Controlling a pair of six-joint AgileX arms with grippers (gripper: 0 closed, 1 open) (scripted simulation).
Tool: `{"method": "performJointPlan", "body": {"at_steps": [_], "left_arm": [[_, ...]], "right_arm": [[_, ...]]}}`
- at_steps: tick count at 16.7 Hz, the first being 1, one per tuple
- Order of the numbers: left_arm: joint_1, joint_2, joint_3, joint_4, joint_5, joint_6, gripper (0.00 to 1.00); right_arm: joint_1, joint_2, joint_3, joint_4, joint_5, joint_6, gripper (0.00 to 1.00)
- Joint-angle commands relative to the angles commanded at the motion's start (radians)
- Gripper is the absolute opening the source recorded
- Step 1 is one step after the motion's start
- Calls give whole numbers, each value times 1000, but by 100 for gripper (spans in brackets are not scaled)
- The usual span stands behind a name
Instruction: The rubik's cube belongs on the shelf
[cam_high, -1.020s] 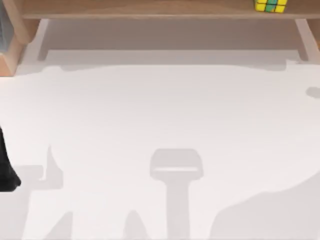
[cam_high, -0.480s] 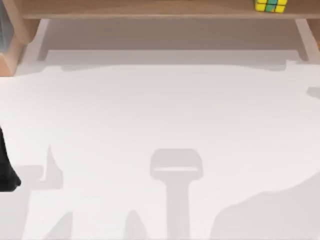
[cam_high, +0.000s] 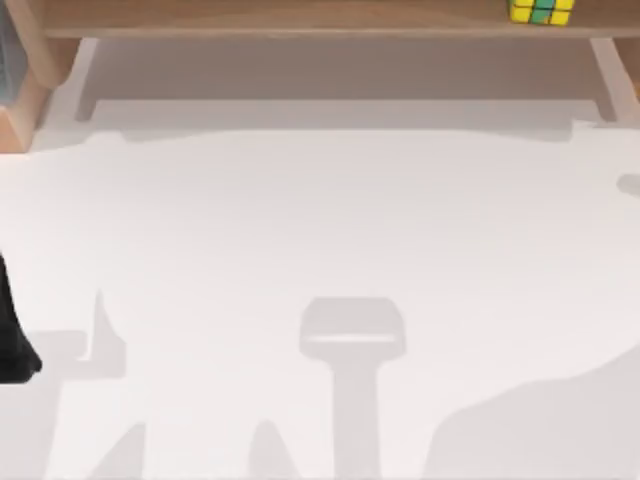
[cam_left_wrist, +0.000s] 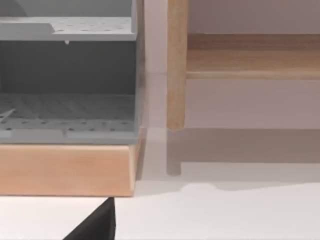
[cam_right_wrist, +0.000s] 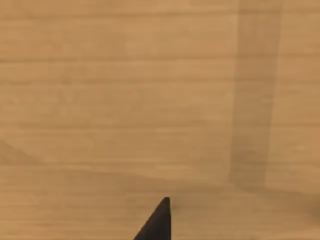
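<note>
Rubik's cube (cam_high: 541, 11) resting on the shelf (cam_high: 300, 20), toward the right end of the board at the far edge of the table (cam_high: 320, 230) in the top view; yellow and green stickers up, square to the board's front edge, upper part cut off by the frame. Shelf spanning nearly the full width of the table, pale upright supports (cam_high: 610, 75) at either end. Left arm (cam_high: 14, 335) parked at the table's left edge, dark link visible low on that side, well apart from the cube and diagonally across the table from it. Left gripper (cam_left_wrist: 95, 225) seen as a dark tip in the left wrist view, facing a grey perforated rack on a wooden base (cam_left_wrist: 67, 167) beside a wooden post (cam_left_wrist: 176, 65); finger state cannot be told. Right gripper (cam_right_wrist: 157, 220) as one dark tip over a light-brown wooden surface (cam_right_wrist: 125, 100) in the right wrist view; finger state likewise cannot be told.
</note>
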Motion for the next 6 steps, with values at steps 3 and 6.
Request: {"method": "performJointPlan", "body": {"at_steps": [3,6], "left_arm": [[0,0,0,0,0,0,100],[0,0,0,0,0,0,100]], "right_arm": [[0,0,0,0,0,0,100],[0,0,0,0,0,0,100]]}}
